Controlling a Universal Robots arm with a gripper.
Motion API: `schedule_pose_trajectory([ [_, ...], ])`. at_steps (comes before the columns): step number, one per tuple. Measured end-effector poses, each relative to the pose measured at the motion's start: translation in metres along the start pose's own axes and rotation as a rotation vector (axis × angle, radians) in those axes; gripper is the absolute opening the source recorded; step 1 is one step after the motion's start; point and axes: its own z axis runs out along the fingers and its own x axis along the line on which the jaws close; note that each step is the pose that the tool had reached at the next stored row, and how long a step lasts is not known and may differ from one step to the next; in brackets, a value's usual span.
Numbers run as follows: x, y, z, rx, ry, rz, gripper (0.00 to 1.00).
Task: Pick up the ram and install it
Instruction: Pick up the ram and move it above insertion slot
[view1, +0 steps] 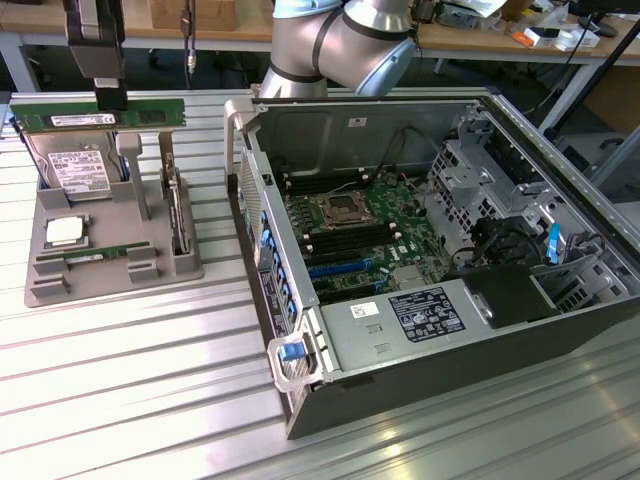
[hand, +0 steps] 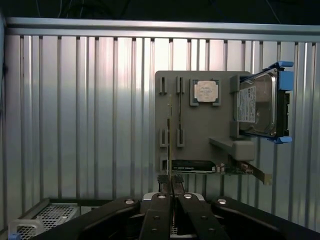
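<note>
Over the grey fixture (view1: 110, 290), at the exterior view's left: what's the gripper (view1: 107, 100) on? (K)

Jaws narrow, pinched on the ram (view1: 150, 115) near mid-length. Stick hangs clear above the fixture, long axis level and running across the view, chip face toward cam. A second green stick (view1: 95, 255) stands on edge in the fixture, not the one held. (M)

Which way to the board? (K)

Toward the exterior view's right. The open PC case (view1: 450, 385) sits just beside the fixture, w/ black memory slots (view1: 340, 243) next to the CPU socket (view1: 335, 210). My read: slot axis approx parallel w/ the stick, can't fix it exactly. The case's near wall (view1: 250, 190) stands up between ram & slots, w/ open room above it. The drive cage (view1: 480, 180) is well apart from the slots. (M)

Wrist view? (K)

Looks straight down. Tips closed on a thin edge I take for the ram edge-on, along the fixture's length. Below: processor chip (hand: 205, 91), hard drive (hand: 260, 102), ribbed table (hand: 75, 125). Nothing touching the stick but the jaws. (M)
</note>
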Motion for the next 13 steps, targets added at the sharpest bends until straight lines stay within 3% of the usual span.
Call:
schedule_pose_trajectory([
  [13, 0.0, -0.0129, -0.0006, -0.0001, 0.0027, 0.0, 0.12],
])
